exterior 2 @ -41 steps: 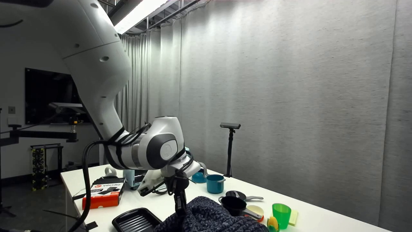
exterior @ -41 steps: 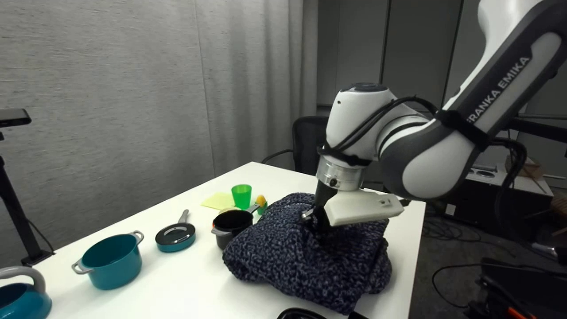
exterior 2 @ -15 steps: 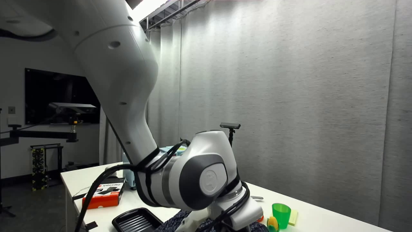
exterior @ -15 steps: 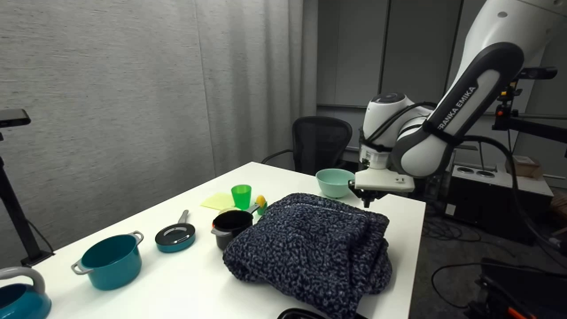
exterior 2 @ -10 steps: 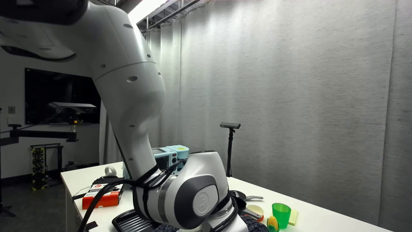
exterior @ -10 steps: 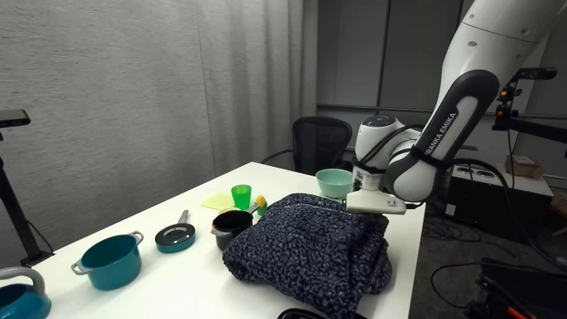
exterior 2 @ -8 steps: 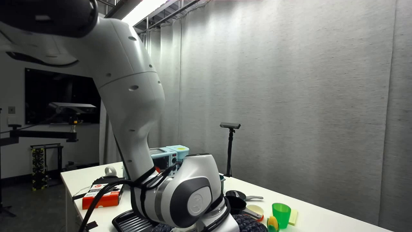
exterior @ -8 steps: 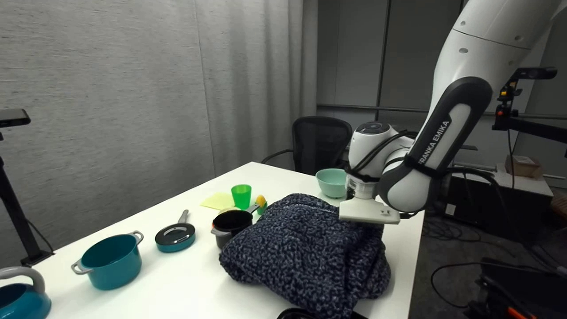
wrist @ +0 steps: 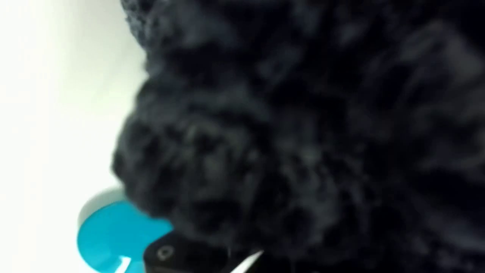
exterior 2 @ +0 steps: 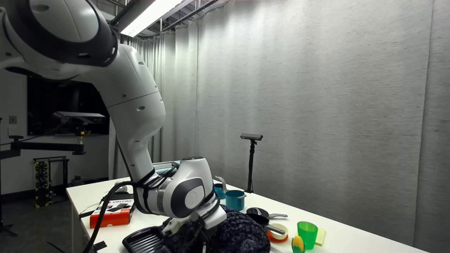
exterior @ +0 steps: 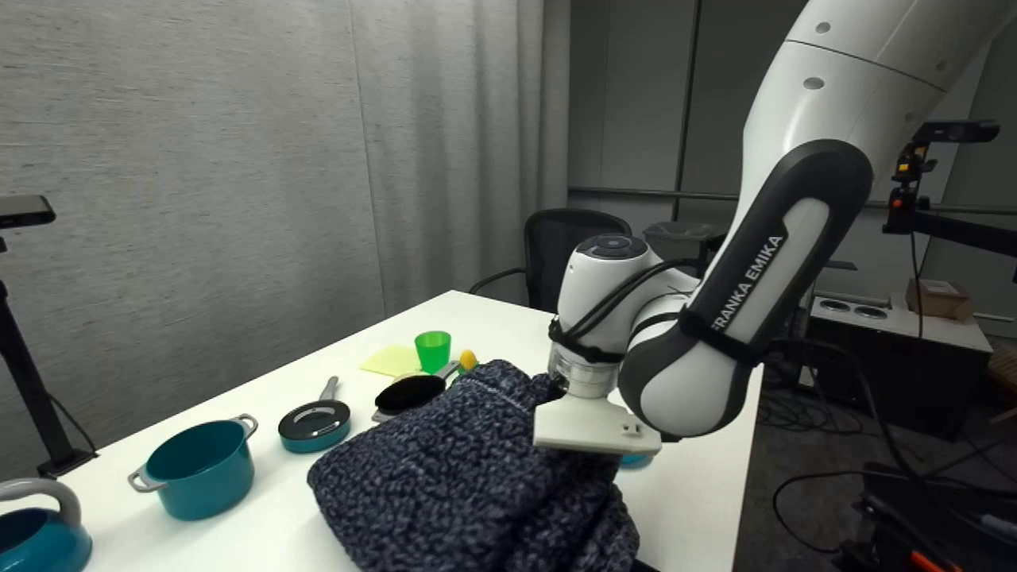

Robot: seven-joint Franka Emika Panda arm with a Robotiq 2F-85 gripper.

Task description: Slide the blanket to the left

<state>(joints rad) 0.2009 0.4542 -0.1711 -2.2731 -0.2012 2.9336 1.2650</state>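
The blanket (exterior: pixel 469 477) is a large rumpled dark navy speckled cloth on the white table, and it also shows in an exterior view (exterior 2: pixel 242 232). It fills most of the wrist view (wrist: pixel 265 132). My gripper (exterior 2: pixel 204 240) is pressed down at the blanket's right-hand side as an exterior view shows it, under the white camera mount (exterior: pixel 596 425). Its fingertips are hidden by the cloth and the mount. Only a dark part of one of the fingers (wrist: pixel 182 254) shows at the bottom of the wrist view. I cannot tell whether the jaws hold cloth or only push it.
A black pot (exterior: pixel 409 392) touches or nearly touches the blanket's far edge and looks tilted. A frying pan (exterior: pixel 315 421), teal pot (exterior: pixel 203 469) and green cup (exterior: pixel 433 351) stand farther left. A blue round object (wrist: pixel 113 235) lies beside the gripper. A black grill tray (exterior 2: pixel 144 240) is partly covered.
My gripper came down behind the blanket and moved left in an exterior view. The blanket slid left with it, the black pot shifted and tilted, and a blue object came into view.
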